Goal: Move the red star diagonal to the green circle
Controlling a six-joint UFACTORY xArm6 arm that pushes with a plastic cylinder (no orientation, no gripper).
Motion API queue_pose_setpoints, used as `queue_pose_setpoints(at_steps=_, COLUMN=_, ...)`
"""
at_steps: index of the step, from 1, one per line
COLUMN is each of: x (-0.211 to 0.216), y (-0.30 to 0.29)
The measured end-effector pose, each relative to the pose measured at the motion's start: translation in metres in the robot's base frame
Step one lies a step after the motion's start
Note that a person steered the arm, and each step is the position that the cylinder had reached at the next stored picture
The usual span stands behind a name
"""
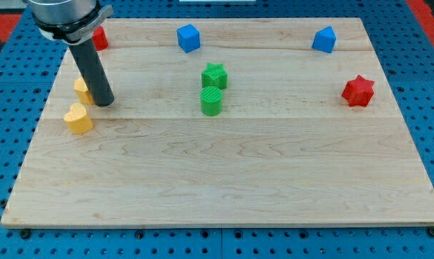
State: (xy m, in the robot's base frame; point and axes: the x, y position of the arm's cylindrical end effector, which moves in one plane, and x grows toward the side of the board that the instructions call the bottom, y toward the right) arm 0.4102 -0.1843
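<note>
The tabletop (224, 180) is pale wood with fine grain. The star (358, 91) at 3 o'clock is red; a second star (214, 75) and the ribbed circle (211, 101) are green. Two blocks (188, 38) (324, 39) are blue, two (78, 119) (82, 90) yellow, one (99, 38) red. My tip (104, 102) is dark grey.

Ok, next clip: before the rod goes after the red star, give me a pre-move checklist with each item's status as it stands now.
1. Red star in plain view, at the view's right: ok.
2. Green circle located, mid-board, with the green star right above it, too close to tell if touching: ok.
3. My tip near the red star: not ok, it is far off at the view's left.
4. My tip free of other blocks: not ok, it stands against a yellow block, partly hidden by the rod, with the yellow heart just below.
5. Straight path from red star toward the circle's diagonal free of blocks: ok.
6. Red block behind the rod identified: cannot tell, mostly hidden.
</note>
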Motion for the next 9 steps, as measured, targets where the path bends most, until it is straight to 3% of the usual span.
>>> queue_pose_setpoints(at_steps=8, x=0.000, y=0.080)
queue_pose_setpoints(at_steps=9, x=0.016, y=0.112)
